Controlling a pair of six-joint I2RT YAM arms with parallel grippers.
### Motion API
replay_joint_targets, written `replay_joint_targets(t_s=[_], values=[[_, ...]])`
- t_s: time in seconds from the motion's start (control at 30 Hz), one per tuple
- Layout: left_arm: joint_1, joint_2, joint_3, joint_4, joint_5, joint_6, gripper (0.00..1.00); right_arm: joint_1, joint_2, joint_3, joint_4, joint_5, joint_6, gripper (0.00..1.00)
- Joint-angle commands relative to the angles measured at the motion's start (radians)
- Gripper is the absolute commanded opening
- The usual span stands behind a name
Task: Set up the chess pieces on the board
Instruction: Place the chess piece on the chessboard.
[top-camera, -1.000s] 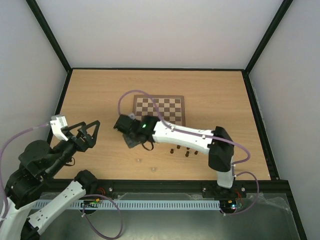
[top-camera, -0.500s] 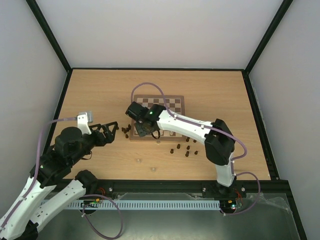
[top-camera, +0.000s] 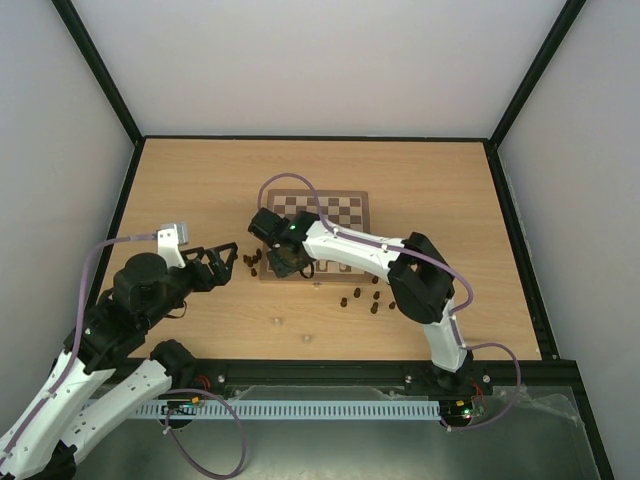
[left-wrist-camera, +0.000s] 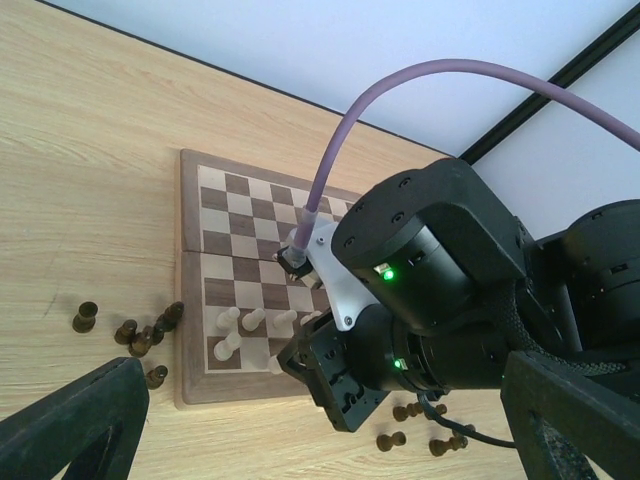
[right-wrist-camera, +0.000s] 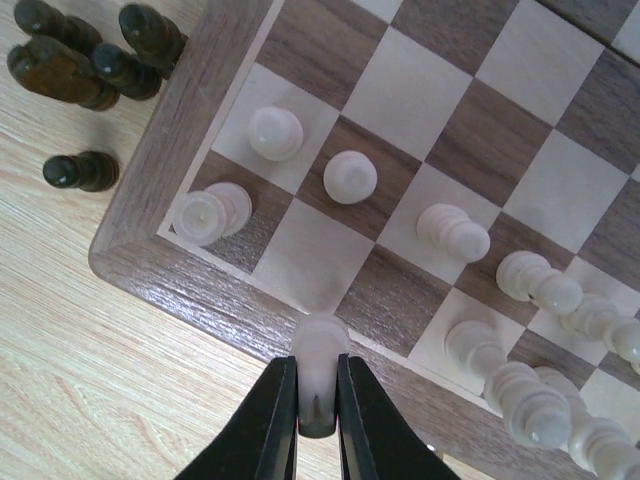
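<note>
The board (top-camera: 340, 205) lies mid-table, and its near-left corner (right-wrist-camera: 200, 260) fills the right wrist view. My right gripper (right-wrist-camera: 318, 378) is shut on a pale chess piece (right-wrist-camera: 320, 345), which hangs over the board's near border beside an empty cream square. Several pale pieces (right-wrist-camera: 350, 176) stand on the two nearest rows, also visible as pale pieces (left-wrist-camera: 245, 322) in the left wrist view. My left gripper (top-camera: 228, 264) is open and holds nothing, just left of the board and facing the right gripper (top-camera: 285, 260).
A cluster of dark pieces (top-camera: 252, 262) lies on the table against the board's left edge, shown closer as dark pieces (right-wrist-camera: 75, 75). More dark pieces (top-camera: 375, 300) are scattered in front of the board. Two pale pieces (top-camera: 279, 321) lie nearer the front edge.
My right gripper moved right with the pale piece to over the board's near-left corner, then stayed there. My left arm swung in towards the board, then held still.
</note>
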Motion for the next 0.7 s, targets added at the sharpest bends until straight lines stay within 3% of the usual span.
replay_joint_targets(t_s=[0.0,0.67], values=[[0.004,0.005,-0.004,0.018,-0.004,0.010,0.99,-0.014,0.037,0.048,-0.011,-0.015,-0.022,0.11],[0.003,0.018,-0.008,0.030,-0.004,0.014,0.99,-0.047,0.083,0.077,0.004,-0.044,-0.043,0.13]])
